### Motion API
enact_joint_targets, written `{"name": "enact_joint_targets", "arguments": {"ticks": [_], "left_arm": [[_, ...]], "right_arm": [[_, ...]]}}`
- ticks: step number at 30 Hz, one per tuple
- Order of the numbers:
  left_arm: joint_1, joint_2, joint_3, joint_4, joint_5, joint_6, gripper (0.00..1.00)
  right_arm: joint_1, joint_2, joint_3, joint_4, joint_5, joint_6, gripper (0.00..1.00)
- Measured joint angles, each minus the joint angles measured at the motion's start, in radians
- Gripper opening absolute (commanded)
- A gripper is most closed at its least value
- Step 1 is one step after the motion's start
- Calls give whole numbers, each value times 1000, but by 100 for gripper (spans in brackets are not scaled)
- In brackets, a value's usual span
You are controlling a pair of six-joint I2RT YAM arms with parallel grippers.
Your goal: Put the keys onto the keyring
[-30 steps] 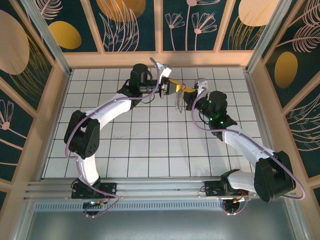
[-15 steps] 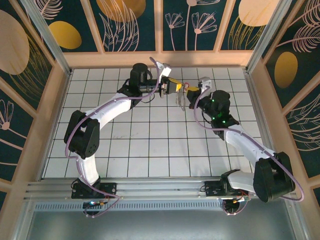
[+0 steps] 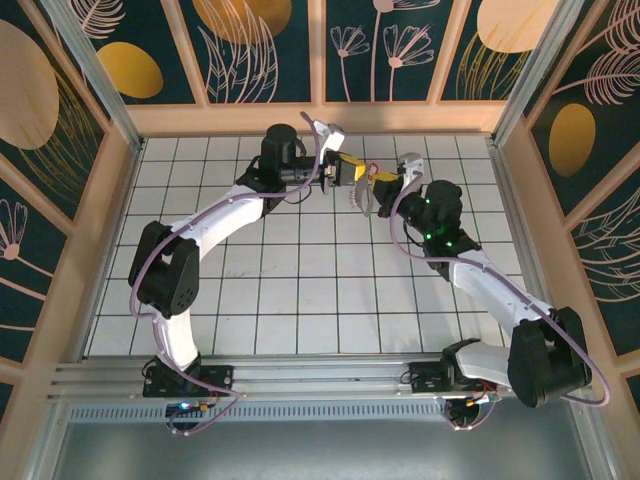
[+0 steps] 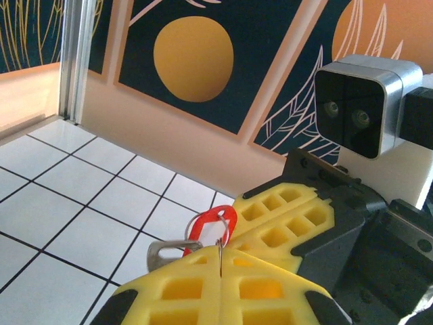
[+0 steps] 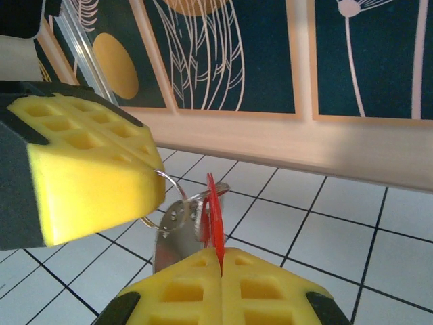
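Note:
Both grippers meet above the far middle of the table. My left gripper [image 3: 347, 174] [image 4: 221, 263] is shut on the thin wire of the keyring [image 4: 220, 249] [image 5: 168, 178]. A flat silver metal strip [image 4: 169, 246] [image 5: 174, 240] [image 3: 359, 198] hangs from the ring. My right gripper [image 3: 379, 183] [image 5: 220, 263] is shut on the edge of the red-headed key [image 5: 214, 206] [image 4: 218, 210]. The ring's wire crosses the red head; I cannot tell whether it passes through it. The two pairs of yellow fingertips nearly touch.
A white tiled table [image 3: 300, 290] is boxed in by wooden rails and patterned walls [image 3: 320, 50]. The back rail [image 5: 284, 142] lies close behind the grippers. Open tiles spread in front of both arms.
The right arm has shifted slightly away from the left gripper. Both grips stay shut.

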Motion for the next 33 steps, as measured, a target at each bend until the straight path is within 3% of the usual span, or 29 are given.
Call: {"name": "enact_joint_targets", "arguments": {"ticks": [28, 33], "left_arm": [[2, 0, 0, 3, -1, 0, 0], [2, 0, -5, 23, -4, -15, 19]], "right_arm": [[-26, 10, 19, -16, 3, -3, 0], [-26, 10, 52, -43, 0, -3, 0]]}}
